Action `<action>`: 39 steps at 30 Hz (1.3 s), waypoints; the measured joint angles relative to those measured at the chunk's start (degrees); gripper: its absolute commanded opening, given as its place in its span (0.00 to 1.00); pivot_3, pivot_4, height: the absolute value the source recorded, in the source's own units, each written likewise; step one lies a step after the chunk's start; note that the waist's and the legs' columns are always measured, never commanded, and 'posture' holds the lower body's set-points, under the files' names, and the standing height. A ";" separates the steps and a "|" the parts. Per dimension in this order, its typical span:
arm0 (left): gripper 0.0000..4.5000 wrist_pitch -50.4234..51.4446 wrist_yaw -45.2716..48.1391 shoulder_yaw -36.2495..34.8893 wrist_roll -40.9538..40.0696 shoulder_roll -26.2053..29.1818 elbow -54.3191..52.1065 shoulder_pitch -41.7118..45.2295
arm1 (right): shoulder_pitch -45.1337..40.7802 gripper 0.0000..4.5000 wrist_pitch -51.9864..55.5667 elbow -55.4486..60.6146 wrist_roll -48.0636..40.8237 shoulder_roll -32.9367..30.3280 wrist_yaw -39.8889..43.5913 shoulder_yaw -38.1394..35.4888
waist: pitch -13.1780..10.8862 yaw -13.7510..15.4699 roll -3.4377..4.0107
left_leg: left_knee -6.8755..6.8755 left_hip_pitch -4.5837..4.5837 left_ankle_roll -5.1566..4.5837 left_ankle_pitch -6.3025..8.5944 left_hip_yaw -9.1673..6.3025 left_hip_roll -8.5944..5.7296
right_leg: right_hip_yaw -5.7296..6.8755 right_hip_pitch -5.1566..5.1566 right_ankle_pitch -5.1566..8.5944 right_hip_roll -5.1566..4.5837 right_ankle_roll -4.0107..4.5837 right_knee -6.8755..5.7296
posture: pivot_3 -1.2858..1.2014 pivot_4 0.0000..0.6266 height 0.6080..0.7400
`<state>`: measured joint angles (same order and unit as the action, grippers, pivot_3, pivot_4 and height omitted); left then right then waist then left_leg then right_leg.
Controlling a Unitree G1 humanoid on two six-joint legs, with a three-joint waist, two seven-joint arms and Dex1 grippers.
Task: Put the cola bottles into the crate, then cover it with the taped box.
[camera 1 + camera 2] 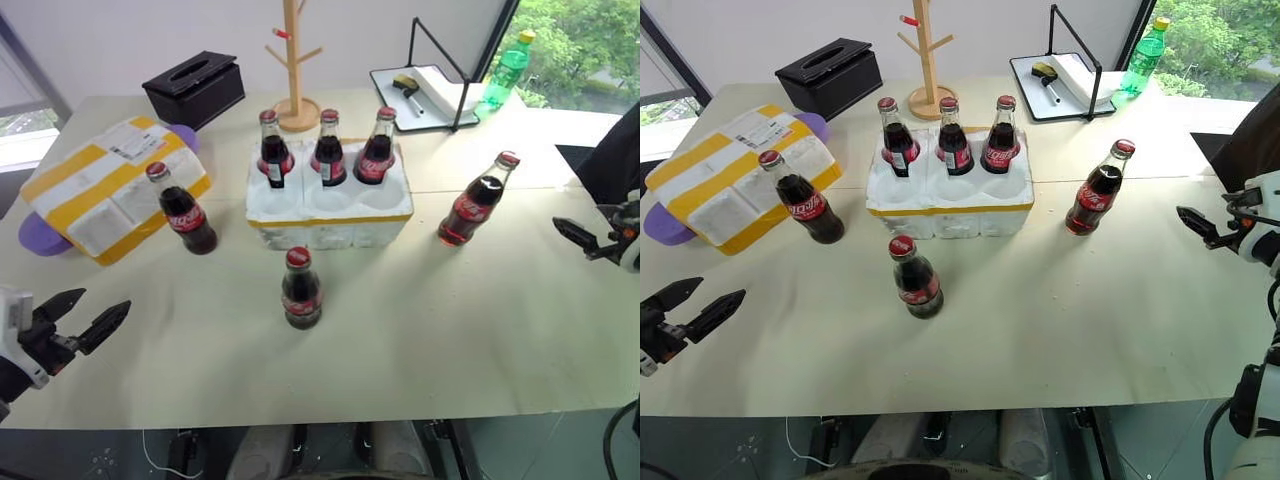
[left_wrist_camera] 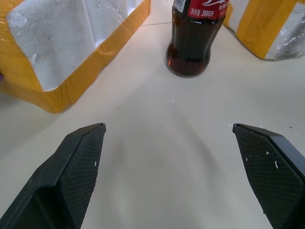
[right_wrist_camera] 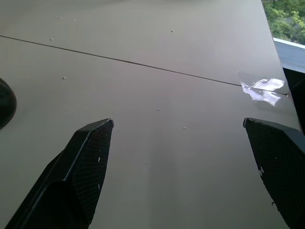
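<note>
- Table (image 1: 420,330): pale tabletop, everything sits on it.
- Taped box (image 1: 110,185): at about 10 o'clock of the table centre, lying flat at a slant, white foam with wide yellow bands and a shipping label on top. It rests partly over a purple thing (image 1: 40,235) that pokes out from under its near end and far corner.
- Crate (image 1: 330,205): centre of the table, a bit toward 12 o'clock, yellow band round its side. Back row of wells holds three cola bottles (image 1: 329,150), upright. Front row wells look empty.
- Black tissue box (image 1: 195,88): 11 o'clock, behind the taped box.
- Wooden rack (image 1: 293,70): 12 o'clock, just behind the crate.
- Tray with black frame (image 1: 425,90): 1 o'clock, green plastic bottle (image 1: 506,68) just beside it.
- Loose cola bottle (image 1: 183,212): 9 o'clock of the crate, upright, between crate and taped box, close to the box edge.
- Loose cola bottle (image 1: 478,203): 3 o'clock of the crate, upright, apart from it.
- Loose cola bottle (image 1: 301,290): 6 o'clock of the crate, upright, apart from it.
- My left claw (image 1: 88,312): 8 o'clock, over the near table edge, fingers spread wide, holding nothing; pointed toward the bottle by the taped box.
- My right claw (image 1: 1202,227): 3 o'clock at the table's edge, fingers spread wide, empty, bare tabletop ahead of it.
</note>
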<state>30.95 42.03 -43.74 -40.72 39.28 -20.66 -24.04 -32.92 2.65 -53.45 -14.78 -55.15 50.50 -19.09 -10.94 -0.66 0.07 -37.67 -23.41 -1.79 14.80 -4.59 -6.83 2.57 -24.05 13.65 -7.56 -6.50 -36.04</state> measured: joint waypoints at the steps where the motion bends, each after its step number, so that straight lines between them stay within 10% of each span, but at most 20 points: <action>1: 0.99 -0.04 0.02 0.01 0.02 -0.04 0.00 0.10 | 0.27 1.00 0.18 0.41 -0.05 0.10 -0.08 0.00 | 0.00 0.03 0.00 | 0.00 0.00 0.00 0.00 0.00 0.00 | 0.00 0.00 0.00 0.00 0.00 0.00 | 0.52 0.24 0.97; 26: 0.99 2.59 -1.94 2.69 -0.78 2.18 3.39 11.39 | 1.17 1.00 14.61 11.63 -5.84 -6.11 3.42 -4.31 | 0.01 0.38 0.17 | 0.02 -0.02 0.00 -0.01 0.07 0.01 | -0.06 -0.08 -0.09 0.01 -0.15 -0.03 | 0.52 0.24 0.97; 39: 0.99 1.87 3.64 15.28 2.66 6.83 15.22 29.64 | 13.85 1.00 54.47 58.00 -35.94 -15.67 18.76 -24.05 | 0.03 0.83 0.31 | 0.06 -0.07 -0.02 -0.01 0.15 0.16 | -0.09 -0.20 -0.11 0.10 -0.17 -0.03 | 0.52 0.24 0.97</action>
<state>32.82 45.67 -28.46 -38.06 46.11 -5.43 5.60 -19.07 57.12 4.55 -50.72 -70.82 69.25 -43.14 -10.91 0.17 0.38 -37.62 -23.48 -1.81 14.79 -4.44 -6.67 2.48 -24.26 13.54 -7.47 -6.66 -36.07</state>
